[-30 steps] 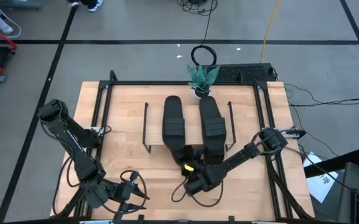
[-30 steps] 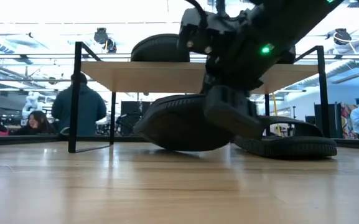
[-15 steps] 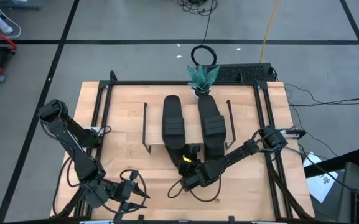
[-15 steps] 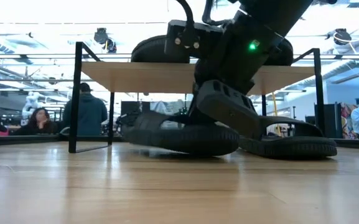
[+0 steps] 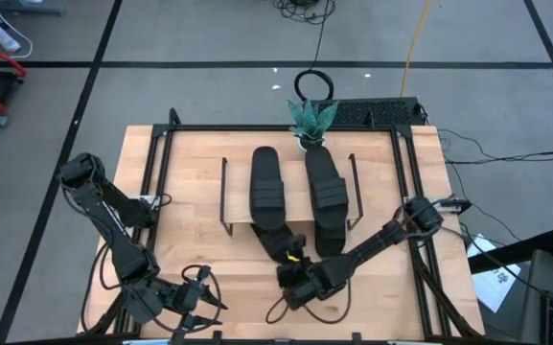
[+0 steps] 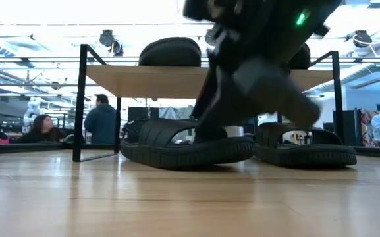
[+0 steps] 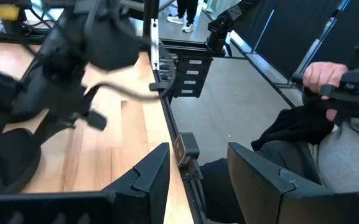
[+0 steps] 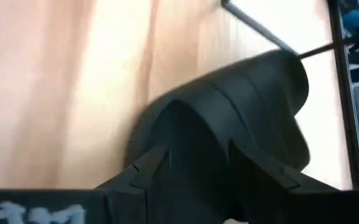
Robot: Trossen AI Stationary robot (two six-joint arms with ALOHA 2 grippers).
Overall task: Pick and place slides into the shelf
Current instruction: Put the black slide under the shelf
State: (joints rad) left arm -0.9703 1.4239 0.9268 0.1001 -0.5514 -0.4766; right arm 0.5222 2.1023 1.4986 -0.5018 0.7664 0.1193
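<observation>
R arm [image 5: 372,244] angled low, jaws open over slide [image 6: 186,141].

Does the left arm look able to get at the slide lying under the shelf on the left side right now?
Probably not directly. The left gripper waits at the table's near-left corner, and the right gripper sits right at that slide's near end, crowding the approach under the shelf.

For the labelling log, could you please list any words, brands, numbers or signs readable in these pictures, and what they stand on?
No text can be read in any view.
White marks on the right tool: too blurred to read.
White papers on the floor right of the table: print too small to read.
Slides and shelf: no label or brand shows.
</observation>
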